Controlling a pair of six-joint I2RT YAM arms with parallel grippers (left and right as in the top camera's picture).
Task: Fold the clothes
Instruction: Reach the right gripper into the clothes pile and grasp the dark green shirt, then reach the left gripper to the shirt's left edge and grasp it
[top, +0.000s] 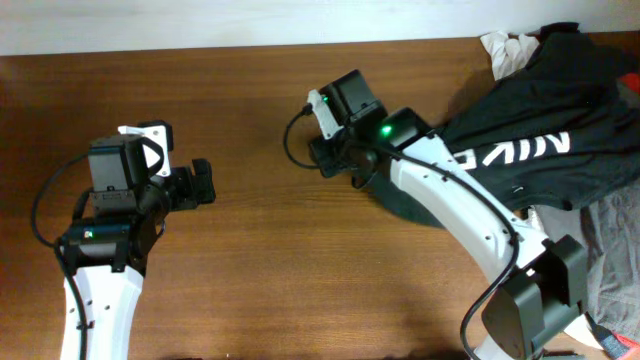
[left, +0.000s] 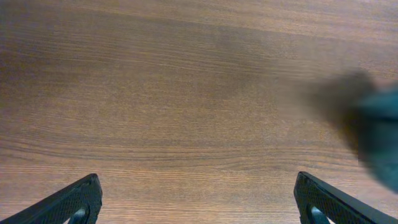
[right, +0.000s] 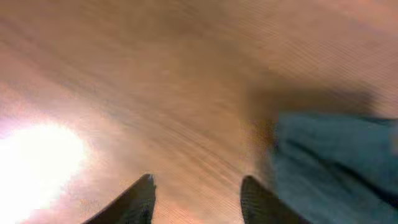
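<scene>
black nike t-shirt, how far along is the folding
Done: nothing folded; the black Nike T-shirt lies crumpled on the table. In hand: nothing; the right gripper stands open beside the shirt's edge, the left gripper open over bare wood. Left: spreading it flat, then every fold.

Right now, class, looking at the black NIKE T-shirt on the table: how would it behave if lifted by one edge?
The black T-shirt lies crumpled in soft folds, so it would probably droop limply. It looks thin, so likely light for its size. Pushed across the wooden table, it would probably bunch rather than slide whole.
</scene>
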